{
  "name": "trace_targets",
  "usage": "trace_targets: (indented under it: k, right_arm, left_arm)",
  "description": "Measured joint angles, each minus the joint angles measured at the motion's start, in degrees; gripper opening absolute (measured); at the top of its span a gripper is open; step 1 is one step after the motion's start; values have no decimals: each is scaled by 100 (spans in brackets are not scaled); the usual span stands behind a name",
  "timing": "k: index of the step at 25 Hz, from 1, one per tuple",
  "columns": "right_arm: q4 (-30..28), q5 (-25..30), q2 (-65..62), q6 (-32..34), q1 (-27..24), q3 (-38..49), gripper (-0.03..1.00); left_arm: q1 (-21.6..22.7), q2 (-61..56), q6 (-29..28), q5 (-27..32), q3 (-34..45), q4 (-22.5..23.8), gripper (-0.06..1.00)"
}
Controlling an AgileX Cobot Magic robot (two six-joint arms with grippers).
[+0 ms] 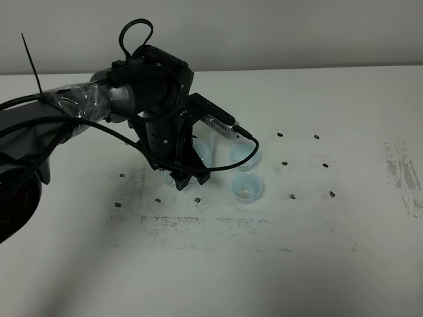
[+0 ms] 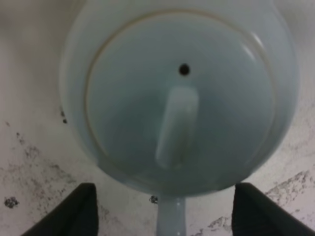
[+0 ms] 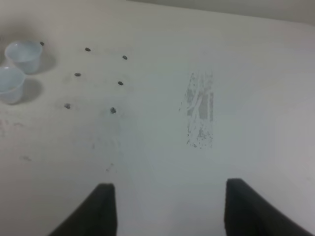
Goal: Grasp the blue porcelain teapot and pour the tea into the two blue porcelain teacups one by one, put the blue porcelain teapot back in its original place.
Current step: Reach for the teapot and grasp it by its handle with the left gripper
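Note:
The blue porcelain teapot [image 2: 182, 98] fills the left wrist view from above, with its knobbed lid and a vent hole. Its loop handle [image 2: 172, 219] lies between my left fingers [image 2: 74, 214]. My left gripper [image 1: 189, 177] is open and sits low over the teapot [image 1: 203, 149], which is mostly hidden under the arm. The two blue teacups stand just right of it, the near teacup [image 1: 246, 187] with a small brownish patch inside and the far teacup [image 1: 244, 157]. Both teacups show in the right wrist view [image 3: 22, 55] [image 3: 10, 83]. My right gripper [image 3: 170, 211] is open, empty and far from them.
The white table [image 1: 317, 264] has small dark marker dots [image 1: 284, 162] around the cups and scuffed grey patches [image 1: 403, 175] at the right. The left arm and its cable [image 1: 218, 125] cross over the teapot area.

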Motion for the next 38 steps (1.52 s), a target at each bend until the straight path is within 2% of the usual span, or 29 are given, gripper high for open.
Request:
trace_targets:
  k: [38]
  right_arm:
    - [0,0,0,0,0,0,51]
  left_arm:
    - [-5,67,59,-348,0,-12,56]
